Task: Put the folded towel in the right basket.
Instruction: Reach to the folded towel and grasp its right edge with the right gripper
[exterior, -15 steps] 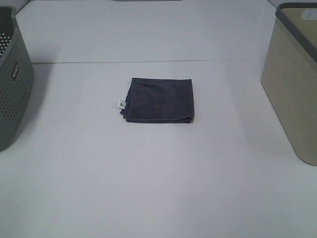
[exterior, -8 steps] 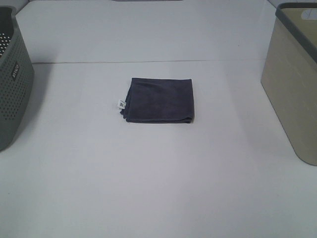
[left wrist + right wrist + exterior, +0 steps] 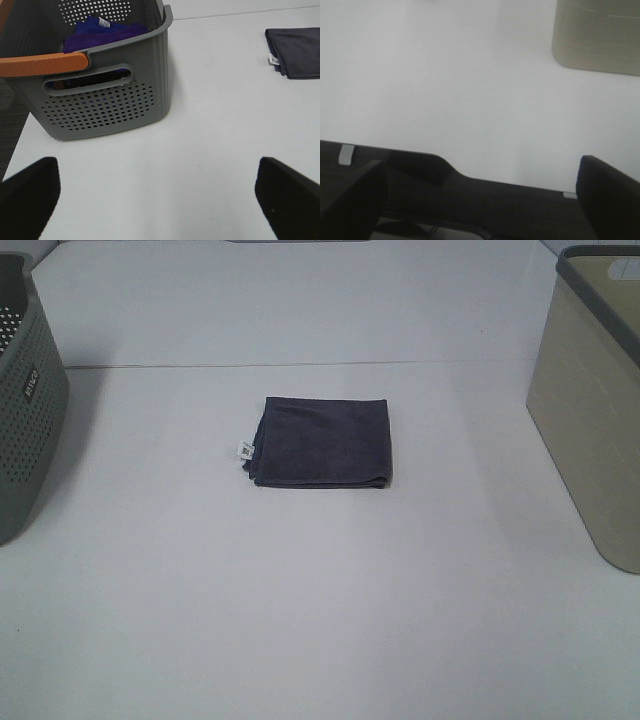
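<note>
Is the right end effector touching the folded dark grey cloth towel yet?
Apart. The exterior high view shows the folded dark grey cloth towel alone on the white table; the right end effector is nowhere near.

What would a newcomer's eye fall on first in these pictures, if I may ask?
The dark folded towel lies flat at the middle of the white table, a small white tag at its left edge. A grey perforated basket with an orange handle stands at the table's left, purple cloth inside it, and a beige basket stands at the right.
</note>
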Tool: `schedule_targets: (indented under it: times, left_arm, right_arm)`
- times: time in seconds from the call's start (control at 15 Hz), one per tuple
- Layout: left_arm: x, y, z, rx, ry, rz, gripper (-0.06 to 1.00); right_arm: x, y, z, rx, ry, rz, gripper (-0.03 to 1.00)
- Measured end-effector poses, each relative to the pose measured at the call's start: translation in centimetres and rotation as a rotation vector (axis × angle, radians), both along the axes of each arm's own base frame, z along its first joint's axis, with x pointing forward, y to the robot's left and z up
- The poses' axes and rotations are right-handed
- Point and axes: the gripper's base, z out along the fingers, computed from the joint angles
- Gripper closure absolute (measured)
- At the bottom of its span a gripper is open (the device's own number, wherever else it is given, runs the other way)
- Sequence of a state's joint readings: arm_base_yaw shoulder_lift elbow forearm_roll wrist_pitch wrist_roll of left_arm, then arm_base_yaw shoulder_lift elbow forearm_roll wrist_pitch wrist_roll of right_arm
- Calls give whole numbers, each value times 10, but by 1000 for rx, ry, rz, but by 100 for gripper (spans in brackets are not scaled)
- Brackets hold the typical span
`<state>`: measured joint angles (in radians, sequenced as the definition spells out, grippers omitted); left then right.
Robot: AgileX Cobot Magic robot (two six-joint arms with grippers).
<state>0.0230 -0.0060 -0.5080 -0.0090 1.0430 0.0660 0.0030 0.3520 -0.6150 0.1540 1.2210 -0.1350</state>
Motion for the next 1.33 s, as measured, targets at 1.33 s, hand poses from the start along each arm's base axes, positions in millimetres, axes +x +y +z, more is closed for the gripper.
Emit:
schedule_targets:
  times: [1.33]
  left_arm:
    - [0, 0, 0, 0, 1, 0, -5]
  right_arm:
    - [392, 89, -23, 270, 432, 148, -1]
